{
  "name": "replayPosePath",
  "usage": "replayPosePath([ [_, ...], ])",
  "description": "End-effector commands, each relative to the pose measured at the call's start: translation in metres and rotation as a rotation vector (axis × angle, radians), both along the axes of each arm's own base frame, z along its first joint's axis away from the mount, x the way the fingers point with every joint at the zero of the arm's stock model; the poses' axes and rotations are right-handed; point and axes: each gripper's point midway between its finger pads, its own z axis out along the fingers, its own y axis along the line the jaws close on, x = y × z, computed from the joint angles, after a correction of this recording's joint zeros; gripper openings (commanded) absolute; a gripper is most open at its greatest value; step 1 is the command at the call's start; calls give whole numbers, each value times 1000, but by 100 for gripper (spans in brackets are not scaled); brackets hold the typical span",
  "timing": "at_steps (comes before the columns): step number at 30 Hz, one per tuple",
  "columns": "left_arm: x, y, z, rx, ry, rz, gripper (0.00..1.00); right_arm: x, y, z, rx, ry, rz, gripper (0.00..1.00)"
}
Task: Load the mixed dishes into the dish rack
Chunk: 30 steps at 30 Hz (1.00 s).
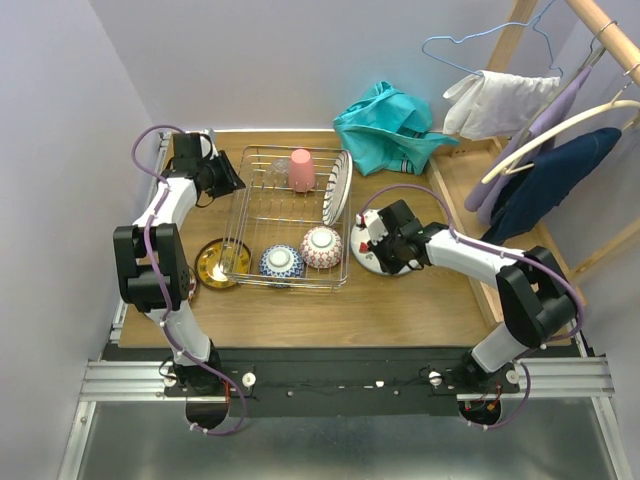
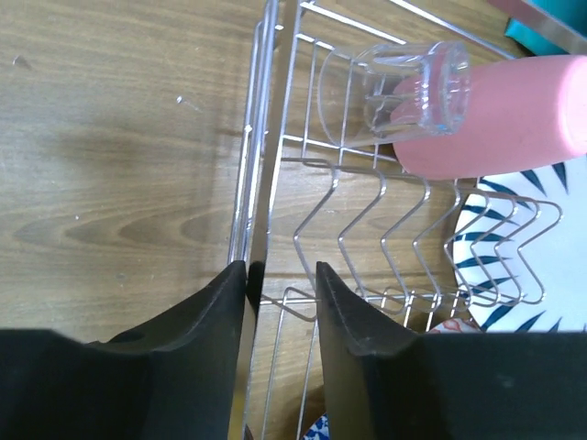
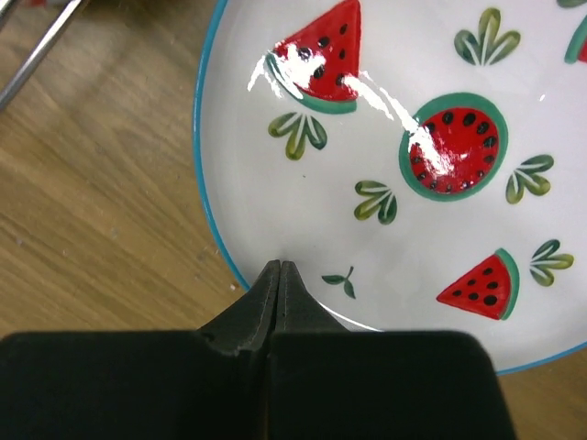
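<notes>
The silver wire dish rack (image 1: pixel 290 150) holds an upturned pink cup (image 1: pixel 301 168), a clear glass (image 1: pixel 277 172), a blue-striped plate (image 1: pixel 337 187) on edge, and two patterned bowls (image 1: pixel 282 261) upside down. A gold saucer (image 1: pixel 212 263) lies just outside its left side. My left gripper (image 2: pixel 280 275) is open at the rack's left rim (image 2: pixel 266 110), one finger on each side of the wire, with the glass (image 2: pixel 404 87) and cup (image 2: pixel 514 110) ahead. Right of the rack lies the white plate with red fruit marks (image 3: pixel 404 220). My right gripper (image 3: pixel 280 266) is shut, its tips over the plate's near rim.
A teal cloth (image 1: pixel 390 125) is bunched behind the rack's right corner. A wooden clothes frame (image 1: pixel 520 40) with hangers and garments stands at the right edge of the table. A purple wall runs close along the left side.
</notes>
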Motion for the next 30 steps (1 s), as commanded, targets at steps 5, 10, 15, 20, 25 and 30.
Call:
replayPosePath([
  [5, 10, -2, 44, 60, -118, -73, 55, -57, -26, -10, -69, 149, 110, 4],
  [10, 7, -1, 67, 89, -173, -93, 56, -79, -42, -22, -114, 166, 225, 5],
  [15, -6, -4, 95, 108, -221, -120, 57, -108, -64, -32, -167, 201, 346, 5],
  [20, -16, -7, 120, 109, -267, -142, 57, -130, -87, -37, -221, 208, 421, 5],
  [25, -27, -20, 133, 100, -312, -200, 57, -128, -83, -27, -209, 184, 484, 4],
  [30, -37, -33, 141, 118, -348, -263, 57, -113, -88, -14, -262, 117, 500, 8],
])
